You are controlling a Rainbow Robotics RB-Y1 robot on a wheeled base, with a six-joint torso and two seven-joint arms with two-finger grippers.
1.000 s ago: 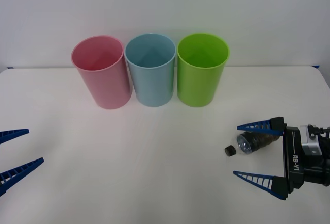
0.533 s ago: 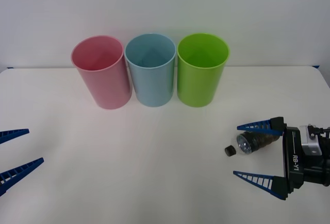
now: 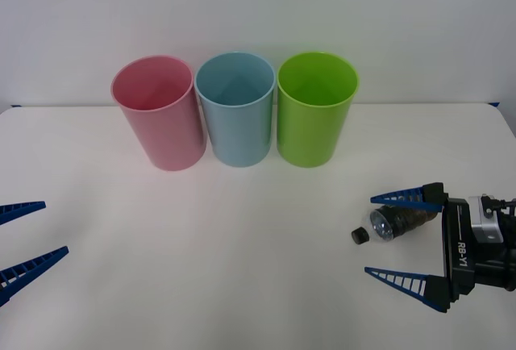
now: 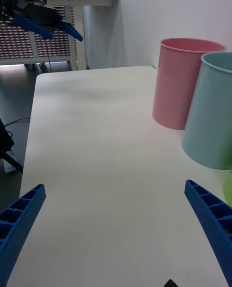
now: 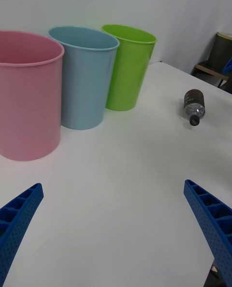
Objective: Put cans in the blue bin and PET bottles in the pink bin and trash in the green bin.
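Note:
Three bins stand in a row at the back of the table: the pink bin [image 3: 157,114], the blue bin [image 3: 235,110] and the green bin [image 3: 316,110]. The PET bottle [image 3: 401,220], clear with a dark label, lies on its side at the right with its black cap [image 3: 359,235] pointing left. My right gripper [image 3: 369,235] is open high above it, and in the front view the bottle appears close to the far finger [image 3: 409,197]. At the table's left edge my left gripper [image 3: 56,226] is open and holds nothing. The left wrist view shows the bottle [image 5: 194,107] to the right of the green bin [image 5: 128,67].
The white table [image 3: 242,245] is bare between the two grippers. In the right wrist view the pink bin [image 4: 186,81] and blue bin [image 4: 215,110] stand ahead, with a shelf unit [image 4: 43,40] and floor past the table's far end.

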